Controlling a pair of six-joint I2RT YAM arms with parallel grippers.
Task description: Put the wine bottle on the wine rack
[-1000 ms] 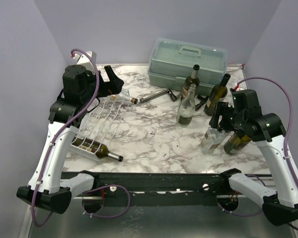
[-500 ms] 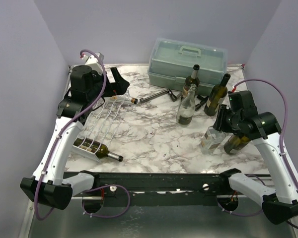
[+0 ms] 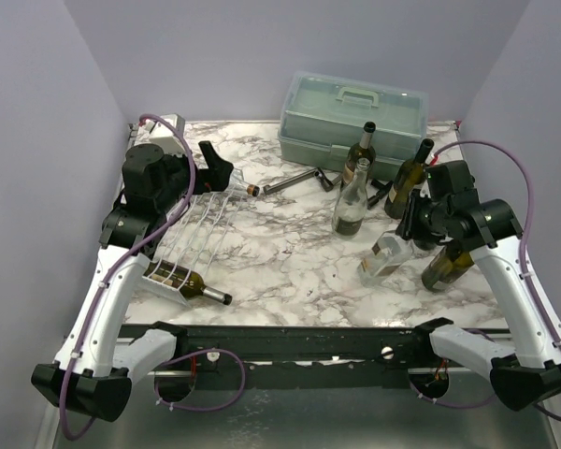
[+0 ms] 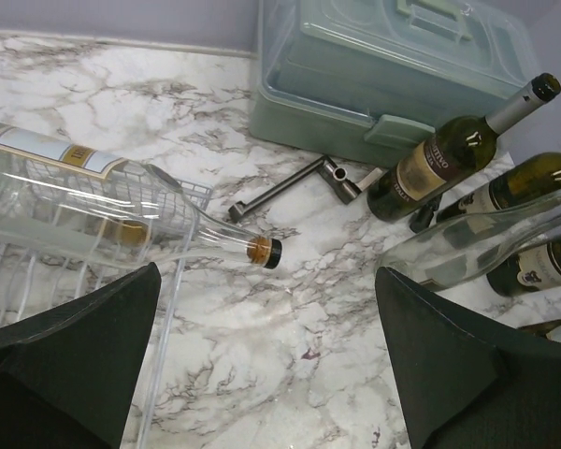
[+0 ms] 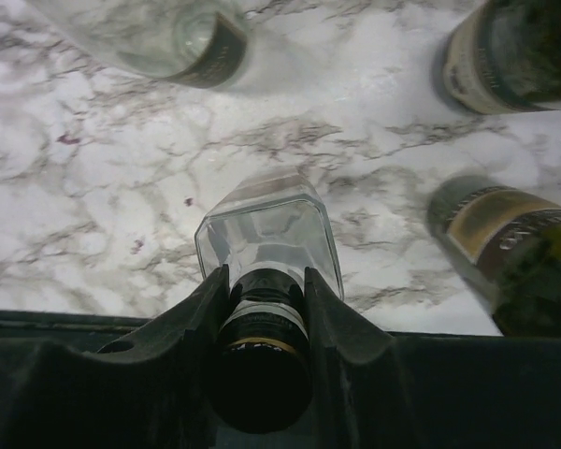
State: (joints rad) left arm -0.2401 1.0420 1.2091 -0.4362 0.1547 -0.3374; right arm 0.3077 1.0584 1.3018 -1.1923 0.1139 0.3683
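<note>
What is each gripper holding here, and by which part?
The right gripper grips the square clear bottle by its neck, just under the dark cap. The left gripper is open and holds nothing.

Bright even light, soft shadows, sharp focus, faint glass glare

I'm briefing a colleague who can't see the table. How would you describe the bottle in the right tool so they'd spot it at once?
From the pale green toolbox at the table's far edge, come nearer past the standing bottles toward the right arm. The clear bottle leans there, neck in the right tool. Unlike its round neighbours, its body is square.
</note>
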